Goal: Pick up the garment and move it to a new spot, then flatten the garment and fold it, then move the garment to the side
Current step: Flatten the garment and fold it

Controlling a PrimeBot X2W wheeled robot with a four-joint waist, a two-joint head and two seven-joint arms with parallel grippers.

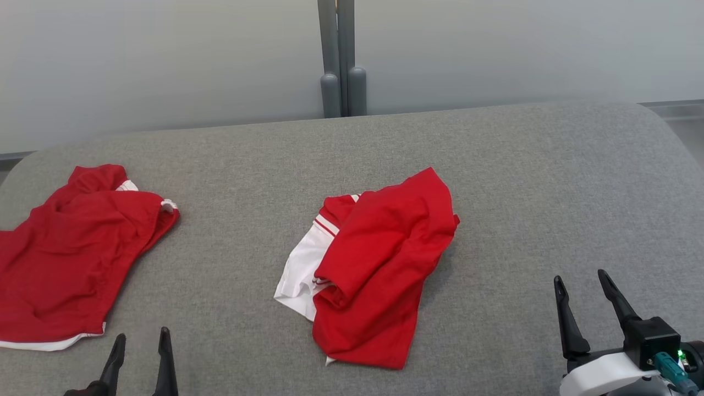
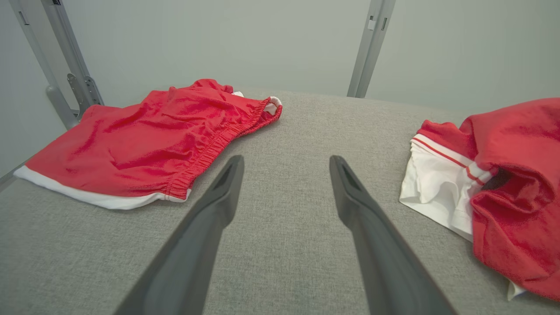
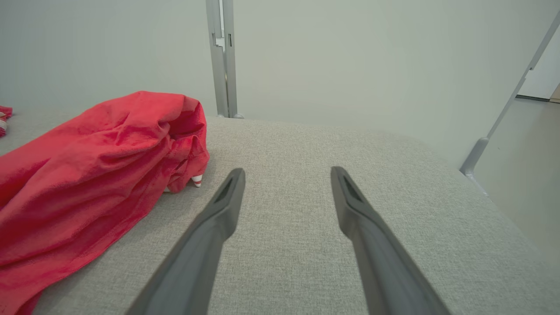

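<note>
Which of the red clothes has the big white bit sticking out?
The crumpled garment in the middle; the red shorts at the left show only a thin white hem.

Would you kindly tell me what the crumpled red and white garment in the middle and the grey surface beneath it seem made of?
The garment looks like thin, soft, matte cloth, perhaps a sports knit: it slumps into loose folds and creases. The surface seems covered in coarse woven grey textile, matte, with a flecked weave showing; what lies under that cover I cannot tell.
</note>
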